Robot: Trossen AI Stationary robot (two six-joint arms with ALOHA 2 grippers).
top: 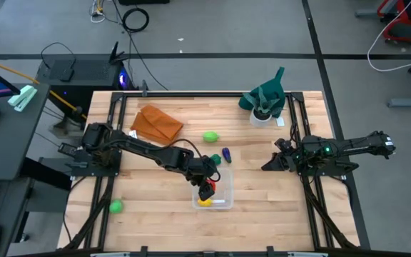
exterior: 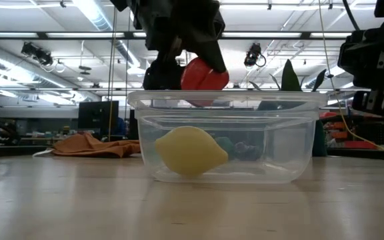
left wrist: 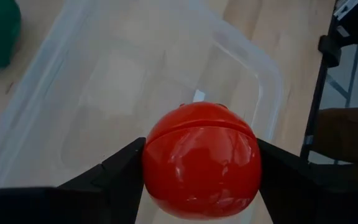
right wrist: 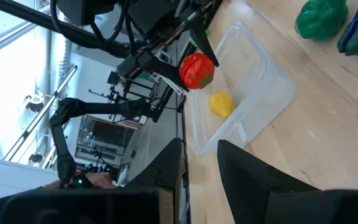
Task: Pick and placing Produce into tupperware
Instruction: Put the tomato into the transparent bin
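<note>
**Red piece over the tub, one piece in, four still out**

Left claw at lower centre of the high view, clamped on the red produce, one finger against each side in the left wrist view. Held above the rim of the tupperware, not yet inside: in the low view, red piece at upper centre, level with or just above the rim. Not released.

Yellow produce already on the tub floor, toward the left of the tub in the low view. Counted as the one piece placed.

Outside the tub on the bench, per the high view:
- light green produce, centre, above the tub
- purple produce, just beside and below that
- dark green produce, near the left arm's wrist, close to the tub's upper edge
- second light green produce, lower left, well apart from the rest

Right claw at centre right of the high view, fingers apart and empty in the right wrist view, waiting.

Orange-brown cloth upper left of centre; plant in a white pot, dark green object behind it, upper right. Neither involved.

Judged roughly a third done once the red piece dropped in: one placed, one about to be, four left to fetch, the lower-left one the longest reach.
</note>
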